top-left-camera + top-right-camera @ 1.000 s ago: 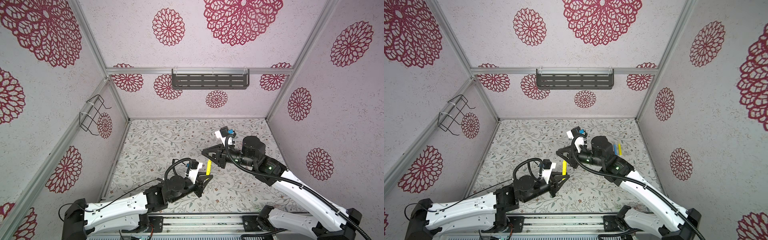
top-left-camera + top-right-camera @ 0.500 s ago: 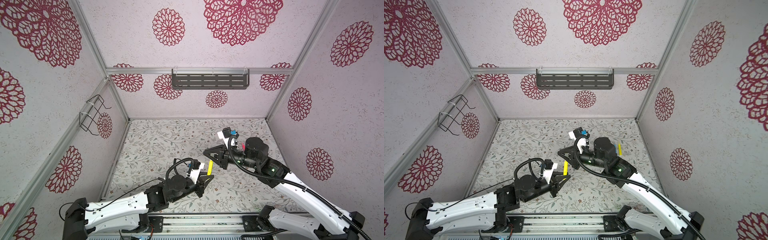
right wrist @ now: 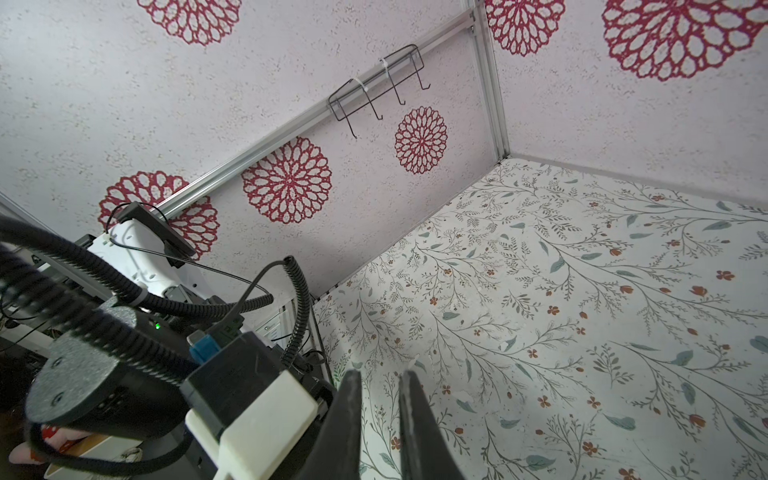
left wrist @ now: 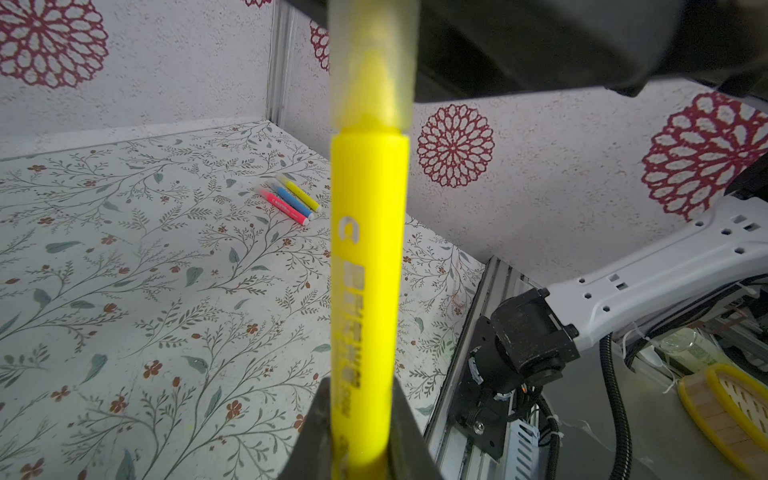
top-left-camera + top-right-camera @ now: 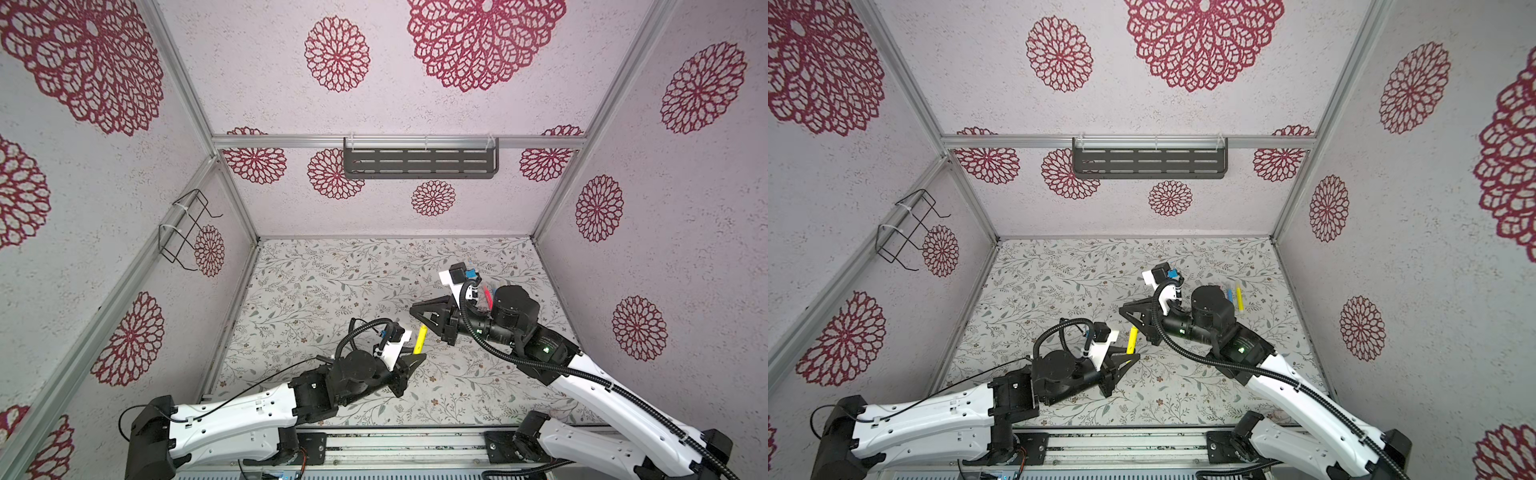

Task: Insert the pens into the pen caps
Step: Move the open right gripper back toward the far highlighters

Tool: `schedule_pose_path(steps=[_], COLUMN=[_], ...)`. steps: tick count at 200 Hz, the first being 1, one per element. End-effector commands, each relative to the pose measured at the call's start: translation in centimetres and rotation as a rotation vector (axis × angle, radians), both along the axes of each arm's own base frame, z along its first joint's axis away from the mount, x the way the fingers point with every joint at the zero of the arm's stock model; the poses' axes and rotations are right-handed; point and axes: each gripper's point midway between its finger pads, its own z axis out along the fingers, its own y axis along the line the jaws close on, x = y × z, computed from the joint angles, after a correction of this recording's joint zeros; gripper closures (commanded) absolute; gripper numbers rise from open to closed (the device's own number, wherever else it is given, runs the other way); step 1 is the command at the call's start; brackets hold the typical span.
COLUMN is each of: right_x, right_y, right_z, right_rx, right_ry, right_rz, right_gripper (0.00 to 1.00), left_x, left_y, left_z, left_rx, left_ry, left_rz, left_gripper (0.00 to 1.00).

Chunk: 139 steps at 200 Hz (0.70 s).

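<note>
1. Since a second ago the right arm has slid slightly right and toward the near edge. The left arm and its pen barely shifted.
2. Left gripper (image 5: 419, 357) is clamped tight on the lower end of the yellow pen (image 5: 420, 338). This shows in both top views and the left wrist view.
3. The yellow pen is held above the floral tabletop (image 5: 324, 291) and points toward the right gripper (image 5: 413, 310). A translucent cap (image 4: 372, 62) sits over its far end.
4. Right gripper's jaws are nearly together, with nothing seen between them in the right wrist view. One finger is just beside the capped end.
5. A red-pink pen (image 4: 284, 206), a blue pen (image 4: 294, 201) and a second yellow pen (image 4: 300, 194) lie side by side on the tabletop near the right wall (image 4: 540, 187).
</note>
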Motion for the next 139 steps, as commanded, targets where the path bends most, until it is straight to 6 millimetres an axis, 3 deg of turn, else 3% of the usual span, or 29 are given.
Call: schedule_pose_path(steps=[1,56,139], right_x=[-1.3,-1.9,-3.5], right_y=[0.5,1.0,1.2], right_z=[-3.7,-6.5,-8.8], right_rx=[-0.085,-0.134,-0.171], right_ry=[0.083,0.106,0.106], right_rz=[0.033,0.022,0.069], right_gripper=[1.0,1.0,1.0], left_x=[0.6,0.5,-0.1], left_y=[0.2,0.5,1.5], left_z=[7.3,8.3,11.3], left_rx=[-0.2,-0.239,-0.316], left_ry=[-0.095,-0.105,-0.132], left_rz=[0.038,0.025,-0.016], left_gripper=[1.0,1.0,1.0])
